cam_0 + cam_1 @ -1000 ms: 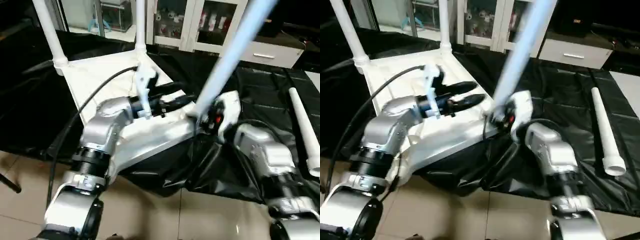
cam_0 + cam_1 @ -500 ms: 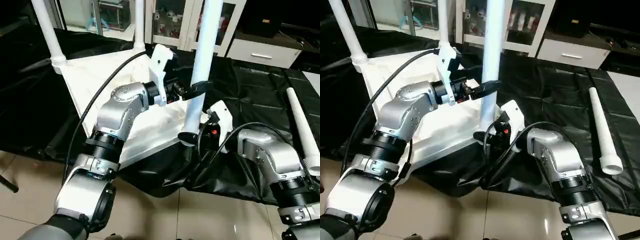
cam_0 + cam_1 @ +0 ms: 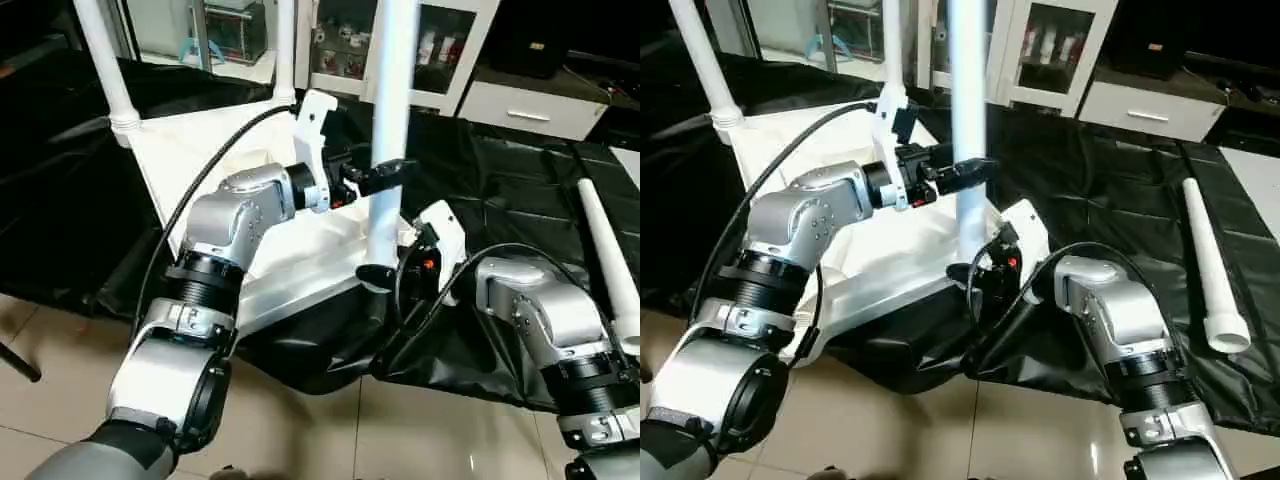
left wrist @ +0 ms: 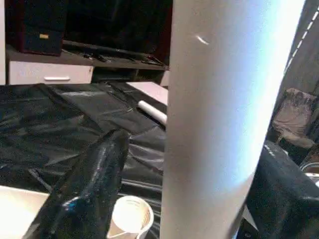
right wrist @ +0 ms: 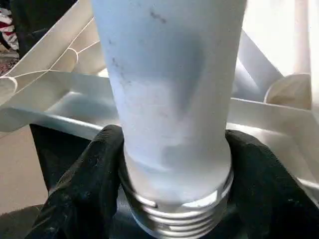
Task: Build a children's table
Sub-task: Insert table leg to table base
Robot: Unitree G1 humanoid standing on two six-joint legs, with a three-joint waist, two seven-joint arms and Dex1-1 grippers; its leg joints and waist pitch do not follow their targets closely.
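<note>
head stereo: down over forearms | wrist cams: close on upright leg point(image 3: 388, 120), shared

The leg point(image 3: 388, 120), slanting toward the frame's upper right a second ago, now stands upright at centre. The left gripper point(image 3: 385, 175) has moved in to clasp its shaft, while the right gripper point(image 5: 169, 164) clamps its threaded base.

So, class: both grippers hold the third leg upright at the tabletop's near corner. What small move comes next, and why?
Probably lower the leg into the corner socket: the right gripper clamps it above its exposed threaded end, and the left gripper steadies it higher up.
</note>
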